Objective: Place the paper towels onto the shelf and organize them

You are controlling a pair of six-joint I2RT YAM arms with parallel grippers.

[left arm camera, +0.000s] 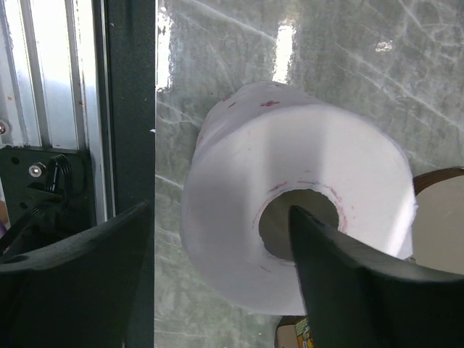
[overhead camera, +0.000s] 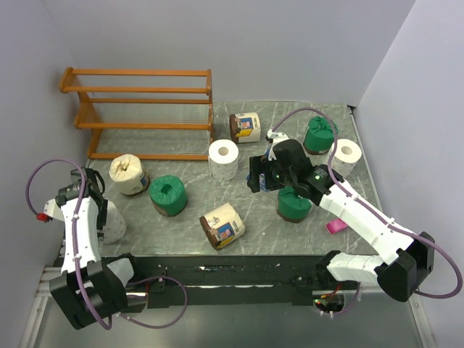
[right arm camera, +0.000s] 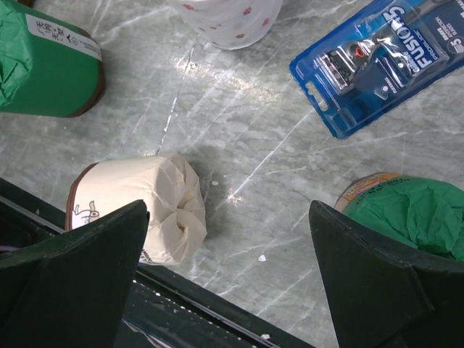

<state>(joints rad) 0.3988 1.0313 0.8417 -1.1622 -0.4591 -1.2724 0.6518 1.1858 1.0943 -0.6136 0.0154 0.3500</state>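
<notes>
**A:** Where are we finding the left gripper (left arm camera: 221, 210)?

**B:** We are seeing its jaws standing apart at a bare white roll (left arm camera: 290, 181). The roll is standing on its end on the table, near the dark rail (left arm camera: 127, 109). One finger (left arm camera: 80, 275) is sitting at the roll's 9 o'clock, clear of it. The other finger (left arm camera: 355, 290) is crossing the cardboard core at 4 o'clock, and we cannot tell whether it is touching.

**A:** And the right gripper (right arm camera: 228, 210)?

**B:** We are seeing it spread wide over the grey marbled table (right arm camera: 239, 130), holding nothing. In its wrist view a cream-and-brown roll (right arm camera: 145, 210) is lying just beside the finger at 9 o'clock. A green-wrapped roll (right arm camera: 413, 210) is sitting by the finger at 3 o'clock. A blue razor packet (right arm camera: 377, 61) is lying at 1 o'clock, a dotted white roll (right arm camera: 228, 18) at 12 and a second green roll (right arm camera: 43, 65) at 10.

**A:** Where are we placing the shelf (overhead camera: 138, 109)?

**B:** From above we are finding it at the table's 11 o'clock, well apart from both grippers. Another cream roll (overhead camera: 129, 174) is standing near its 6 o'clock, and a labelled roll (overhead camera: 245, 127) is lying just beside its 3 o'clock end.
</notes>
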